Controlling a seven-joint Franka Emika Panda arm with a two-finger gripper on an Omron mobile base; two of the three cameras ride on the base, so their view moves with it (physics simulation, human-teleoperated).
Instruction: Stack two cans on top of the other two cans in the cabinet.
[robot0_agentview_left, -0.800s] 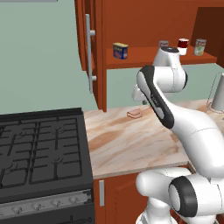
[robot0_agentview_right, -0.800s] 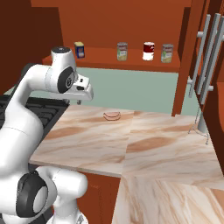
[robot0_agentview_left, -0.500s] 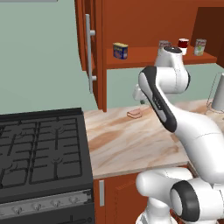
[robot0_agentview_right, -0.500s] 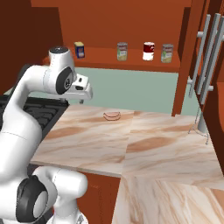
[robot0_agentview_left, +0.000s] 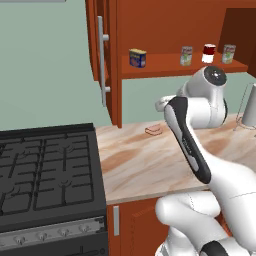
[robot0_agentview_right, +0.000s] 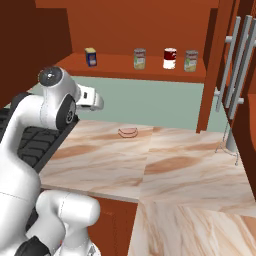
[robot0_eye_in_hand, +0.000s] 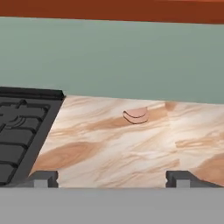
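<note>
Hovering with claw (robot0_eye_in_hand: 112, 178) spread wide and empty over the marbled surface (robot0_agentview_right: 165, 170), stove (robot0_agentview_left: 45, 175) alongside, pink scrap (robot0_agentview_right: 128, 132) further in. Risking, on reaching up past the scrap: clipping the shelf (robot0_agentview_right: 150, 72) edge, toppling the slim can (robot0_agentview_right: 139, 58) or red can (robot0_agentview_right: 170, 58); blue can (robot0_agentview_right: 90, 56) leftmost, green-label can (robot0_agentview_right: 190, 60) rightmost.

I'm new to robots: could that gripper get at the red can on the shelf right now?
Probably yes. The cabinet stands open, but the red can stands close to its neighbours. The gripper is open, though aimed low at the counter.
</note>
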